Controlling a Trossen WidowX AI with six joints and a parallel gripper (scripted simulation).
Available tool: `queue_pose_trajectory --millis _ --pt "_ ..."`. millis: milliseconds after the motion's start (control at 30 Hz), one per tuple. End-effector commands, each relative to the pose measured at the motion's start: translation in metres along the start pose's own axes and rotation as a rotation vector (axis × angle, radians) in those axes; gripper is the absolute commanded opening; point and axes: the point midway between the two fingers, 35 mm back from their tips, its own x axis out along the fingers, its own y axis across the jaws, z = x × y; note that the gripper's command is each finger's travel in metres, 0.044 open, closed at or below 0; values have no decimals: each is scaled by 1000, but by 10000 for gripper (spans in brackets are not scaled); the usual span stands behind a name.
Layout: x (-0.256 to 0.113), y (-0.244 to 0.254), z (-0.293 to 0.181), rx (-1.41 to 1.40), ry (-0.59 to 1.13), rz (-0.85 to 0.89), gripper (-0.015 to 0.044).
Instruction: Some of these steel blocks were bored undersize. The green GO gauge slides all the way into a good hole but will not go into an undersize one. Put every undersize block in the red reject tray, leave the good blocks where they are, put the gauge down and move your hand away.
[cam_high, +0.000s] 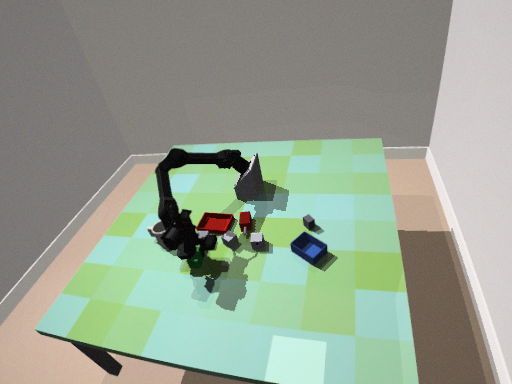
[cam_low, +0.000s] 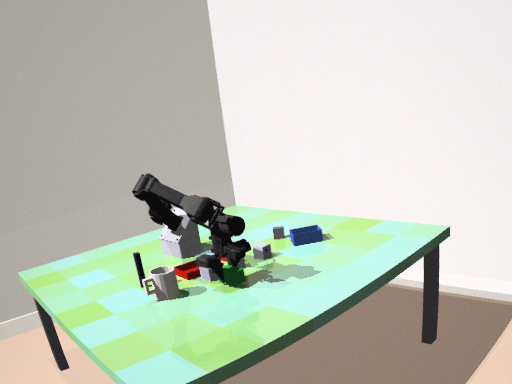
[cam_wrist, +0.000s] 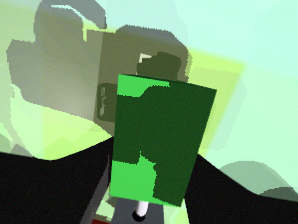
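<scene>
Top view: the claw (cam_high: 198, 248) (cam_low: 229, 268) (cam_wrist: 152, 141) grips one green gauge (cam_high: 195, 259) (cam_low: 233, 275) (cam_wrist: 165, 140); near it are three grey blocks (cam_high: 230, 240) (cam_low: 262, 251) and one red tray (cam_high: 216, 224) (cam_low: 187, 271), a fourth block (cam_high: 309, 222) (cam_low: 278, 232) well apart.

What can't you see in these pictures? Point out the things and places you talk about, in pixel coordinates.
- Mug's (cam_high: 159, 229) (cam_low: 165, 284) inside: too small in the top view.
- Gauge pin's (cam_wrist: 142, 208) tip: the wrist view doesn't settle how deep it sits at the block's (cam_wrist: 125, 216) hole.
- Red tray's (cam_high: 216, 223) (cam_low: 187, 272) far part: behind the gripper (cam_low: 231, 270) in the exterior view.

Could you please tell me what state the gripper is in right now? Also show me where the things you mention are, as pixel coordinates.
Gripper (cam_high: 198, 246) (cam_low: 227, 262): closed on the green gauge (cam_high: 196, 258) (cam_low: 233, 275) (cam_wrist: 162, 135).
</scene>
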Motion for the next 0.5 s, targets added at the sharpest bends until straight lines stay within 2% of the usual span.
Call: queue_pose_trajectory --millis 0,467 --pt "-2 6 1 -2 -8 4 0" --pt "-2 3 1 -1 -8 4 0"
